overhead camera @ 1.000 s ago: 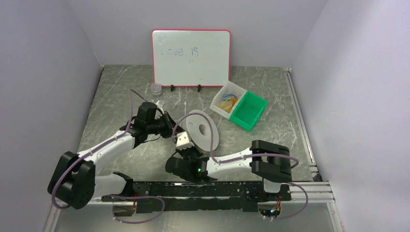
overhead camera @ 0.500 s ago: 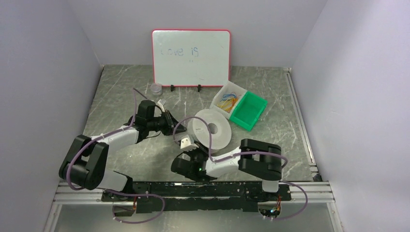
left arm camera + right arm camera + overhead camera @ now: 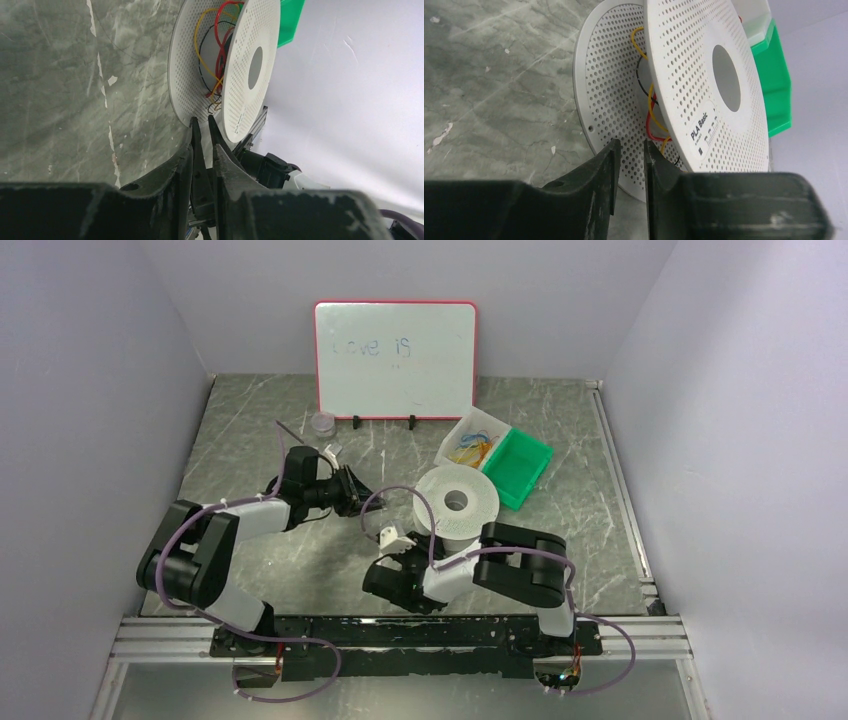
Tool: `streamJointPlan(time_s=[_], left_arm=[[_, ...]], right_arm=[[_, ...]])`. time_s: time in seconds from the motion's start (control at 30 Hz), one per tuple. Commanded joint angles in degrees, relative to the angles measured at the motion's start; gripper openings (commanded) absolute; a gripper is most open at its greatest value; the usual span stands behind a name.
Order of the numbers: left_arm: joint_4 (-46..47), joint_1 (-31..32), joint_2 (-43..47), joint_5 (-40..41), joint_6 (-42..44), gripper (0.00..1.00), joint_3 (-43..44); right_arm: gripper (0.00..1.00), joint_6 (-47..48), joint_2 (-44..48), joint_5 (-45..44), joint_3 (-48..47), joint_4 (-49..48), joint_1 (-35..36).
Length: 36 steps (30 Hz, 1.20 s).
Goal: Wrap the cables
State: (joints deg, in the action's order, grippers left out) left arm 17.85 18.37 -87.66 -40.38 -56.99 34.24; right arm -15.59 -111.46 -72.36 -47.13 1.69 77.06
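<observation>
A white perforated spool (image 3: 457, 502) lies with one flange up, right of centre. Thin yellow, red and black cables (image 3: 216, 47) are wound loosely between its flanges; they also show in the right wrist view (image 3: 651, 107). My left gripper (image 3: 354, 496) is left of the spool. Its jaws (image 3: 202, 125) are a narrow gap apart just short of the lower flange, and I see no strand between them. My right gripper (image 3: 398, 545) is at the spool's near left. Its jaws (image 3: 630, 147) are a narrow gap apart and empty, in front of the lower flange (image 3: 609, 90).
A white bin (image 3: 468, 448) with loose coloured cables and a green bin (image 3: 515, 468) stand just behind the spool. A red-framed whiteboard (image 3: 395, 358) stands at the back. A small clear cup (image 3: 322, 423) is at the back left.
The spool has moved right and gone from tilted on edge to lying flat, apart from my right gripper. The left arm has folded back; its gripper stays at the spool's left.
</observation>
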Motion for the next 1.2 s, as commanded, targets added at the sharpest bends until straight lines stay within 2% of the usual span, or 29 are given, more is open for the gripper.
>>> streamJointPlan(time_s=[0.0, 0.37, 0.5, 0.83, 1.17], left_arm=[[0.98, -0.94, 0.09, -1.39, 2.63, 0.27, 0.97], [-6.85, -3.17, 4.50, 1.11, 8.30, 0.35, 2.18], [-10.54, -3.68, 7.50, 3.41, 10.33, 0.40, 2.77], [-22.08, -4.31, 15.49, 12.28, 16.80, 0.45, 6.19], [-32.82, -4.48, 24.83, 24.87, 23.19, 0.47, 10.89]], right_arm=[[0.30, -1.71, -0.87, 0.31, -1.02, 0.77, -0.85], [0.49, -6.53, -2.33, 1.52, -2.77, 4.62, -0.92], [0.54, -6.99, -1.76, 3.19, -3.23, 4.33, -0.05], [0.58, -6.40, -0.80, 7.99, -7.12, 3.12, 3.41], [0.60, -5.09, 6.26, 16.40, -5.89, -1.67, 3.58]])
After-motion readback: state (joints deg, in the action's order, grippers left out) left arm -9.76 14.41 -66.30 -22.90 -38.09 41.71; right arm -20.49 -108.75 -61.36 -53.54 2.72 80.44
